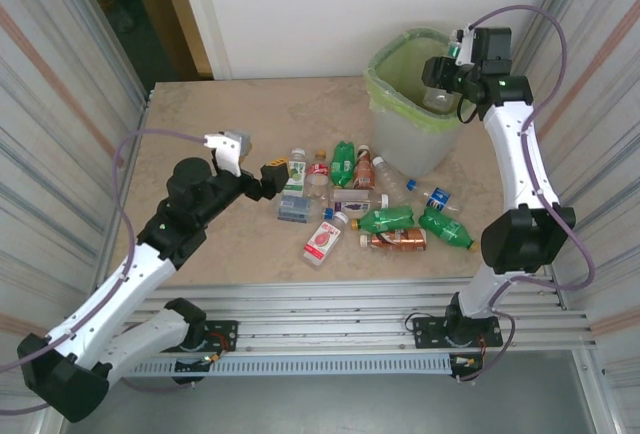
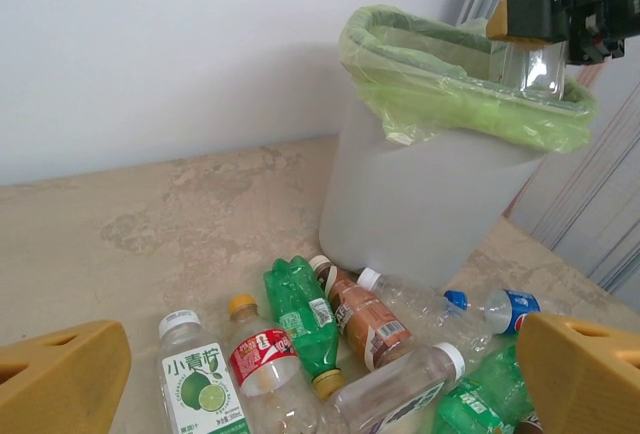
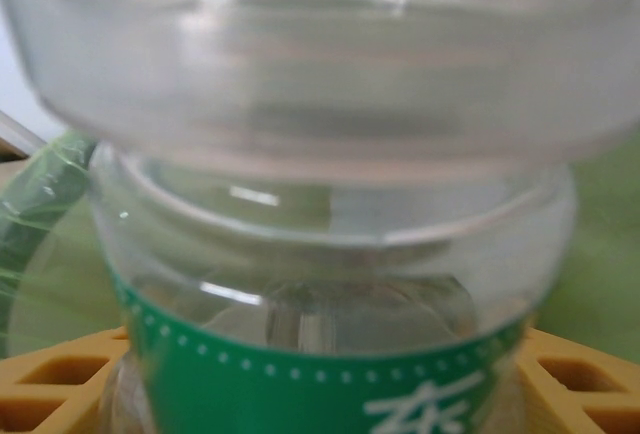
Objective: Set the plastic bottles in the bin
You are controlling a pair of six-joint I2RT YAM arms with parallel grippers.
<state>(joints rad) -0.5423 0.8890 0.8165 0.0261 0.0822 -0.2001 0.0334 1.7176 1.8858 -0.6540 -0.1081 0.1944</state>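
Overhead, the right gripper pinches a clear green-labelled bottle above the bin, over its green-lined mouth. The left gripper hangs spread wide beside the other plastic bottles, which lie scattered on the table.

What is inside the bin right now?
The green bag liner is visible. The right gripper holds a clear bottle over the opening, covering part of it; the bin bottom is hidden.
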